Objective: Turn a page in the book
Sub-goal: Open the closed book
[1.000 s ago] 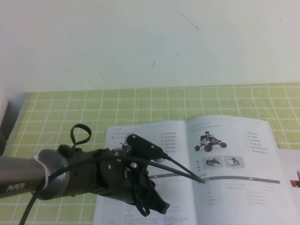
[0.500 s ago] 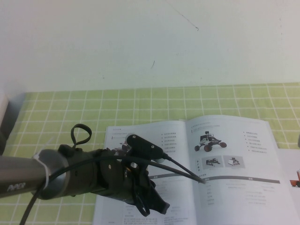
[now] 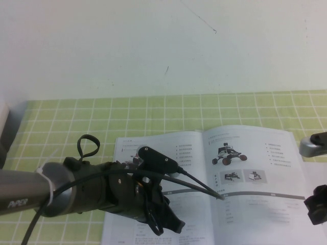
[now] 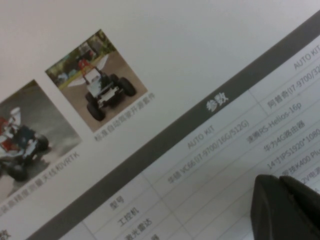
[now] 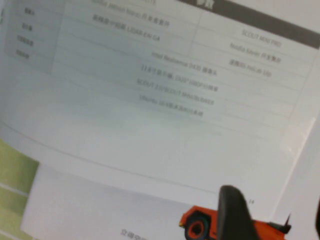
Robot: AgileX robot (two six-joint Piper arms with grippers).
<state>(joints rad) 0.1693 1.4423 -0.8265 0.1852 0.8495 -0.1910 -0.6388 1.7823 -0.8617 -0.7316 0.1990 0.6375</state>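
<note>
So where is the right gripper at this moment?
In the high view the right gripper is just entering at the table's right edge, beside the outer edge of the page of the open book; its fingers hover over the neighbouring red-vehicle sheet.

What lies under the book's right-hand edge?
A separate white sheet with an orange vehicle sticks out from under the book. The rest is covered. The right gripper hovers there, the left gripper over the left page.

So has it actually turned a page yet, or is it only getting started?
Only getting started. Nothing looks done: the book lies open and the page with the black-and-white rover is flat. In hand: the right gripper is at that page's outer edge, above it, touching nothing. The left gripper sits over the opposite page. Left: catching the edge, lifting it and laying it over.
</note>
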